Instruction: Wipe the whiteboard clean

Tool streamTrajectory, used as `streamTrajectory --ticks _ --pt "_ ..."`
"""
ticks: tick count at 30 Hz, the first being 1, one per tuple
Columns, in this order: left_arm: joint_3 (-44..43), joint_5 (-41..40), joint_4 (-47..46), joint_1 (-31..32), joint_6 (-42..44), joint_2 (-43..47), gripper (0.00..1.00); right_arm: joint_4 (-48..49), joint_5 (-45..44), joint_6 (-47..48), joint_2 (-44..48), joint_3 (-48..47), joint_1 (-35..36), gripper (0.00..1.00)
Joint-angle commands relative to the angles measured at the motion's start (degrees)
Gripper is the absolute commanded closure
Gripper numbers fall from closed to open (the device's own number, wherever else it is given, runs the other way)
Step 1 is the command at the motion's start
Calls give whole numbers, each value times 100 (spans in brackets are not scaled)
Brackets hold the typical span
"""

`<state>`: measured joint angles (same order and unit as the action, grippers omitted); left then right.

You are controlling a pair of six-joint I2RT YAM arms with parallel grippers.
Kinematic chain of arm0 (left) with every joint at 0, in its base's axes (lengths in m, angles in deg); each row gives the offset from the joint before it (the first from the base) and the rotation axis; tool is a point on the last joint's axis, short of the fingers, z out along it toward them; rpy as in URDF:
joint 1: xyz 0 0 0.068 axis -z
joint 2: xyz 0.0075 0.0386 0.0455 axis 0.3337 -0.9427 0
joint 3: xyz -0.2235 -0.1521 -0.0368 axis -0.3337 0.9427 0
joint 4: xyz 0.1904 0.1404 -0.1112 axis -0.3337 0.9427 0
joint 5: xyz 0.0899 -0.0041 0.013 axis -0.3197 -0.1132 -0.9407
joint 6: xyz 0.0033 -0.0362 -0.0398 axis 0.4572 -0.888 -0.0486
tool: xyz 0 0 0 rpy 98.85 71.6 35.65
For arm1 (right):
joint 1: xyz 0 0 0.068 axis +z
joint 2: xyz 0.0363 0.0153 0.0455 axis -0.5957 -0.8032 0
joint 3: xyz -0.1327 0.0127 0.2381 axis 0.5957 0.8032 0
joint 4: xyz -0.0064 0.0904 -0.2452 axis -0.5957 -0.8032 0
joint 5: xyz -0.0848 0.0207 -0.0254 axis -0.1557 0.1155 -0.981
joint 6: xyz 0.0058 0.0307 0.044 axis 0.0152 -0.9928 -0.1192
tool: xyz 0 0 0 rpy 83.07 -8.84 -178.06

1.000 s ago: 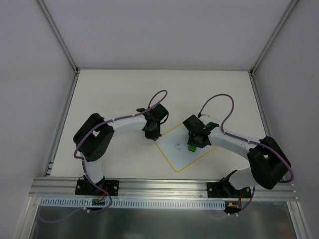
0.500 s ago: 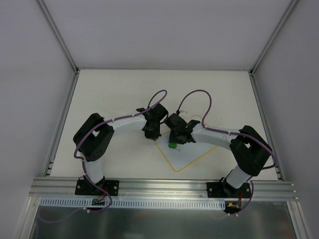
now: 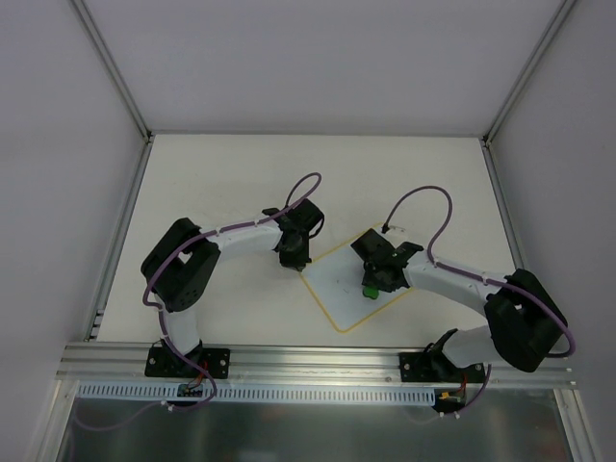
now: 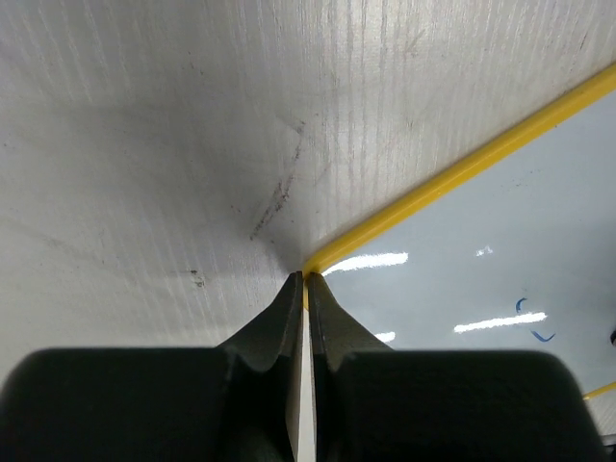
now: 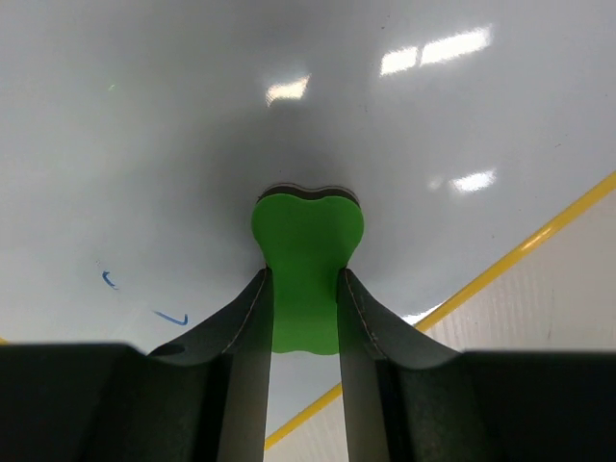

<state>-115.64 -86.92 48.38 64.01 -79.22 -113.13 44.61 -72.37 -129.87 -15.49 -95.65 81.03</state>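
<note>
Right gripper (image 5: 303, 276) clamps green foam eraser block (image 5: 306, 226); left gripper (image 4: 304, 282) pinches corner of yellow-rimmed white whiteboard (image 4: 500, 241). Press flat, sweep over blue marks (image 5: 171, 317).

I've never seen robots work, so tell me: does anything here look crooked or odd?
The whiteboard lies askew, turned like a diamond to the table edges, its corner pinched by the left gripper. The green eraser bulges, squeezed in the right gripper. Two small blue marks are unerased.
</note>
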Motion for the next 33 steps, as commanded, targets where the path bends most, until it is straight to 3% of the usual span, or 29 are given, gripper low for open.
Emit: streamTrajectory --ticks 1,6,11,19,25,33 --pt "20 -48 47 -83 -19 -158 100 -369 -129 -43 86 134 -8 99" --pt "-6 66 38 -83 -36 -184 100 747 750 195 -282 162 167 100" --pt "-24 207 -6 -83 -54 -193 100 774 812 380 -1011 -524 816 100" --pt "29 260 -59 -74 -89 -149 100 783 681 459 -1759 -1254 1099 99" --pt "73 242 -85 -74 -89 -158 100 757 180 284 -1576 -1255 924 100" --pt "161 172 -94 -92 -98 -96 100 -104 -778 -7 -829 -850 -164 100"
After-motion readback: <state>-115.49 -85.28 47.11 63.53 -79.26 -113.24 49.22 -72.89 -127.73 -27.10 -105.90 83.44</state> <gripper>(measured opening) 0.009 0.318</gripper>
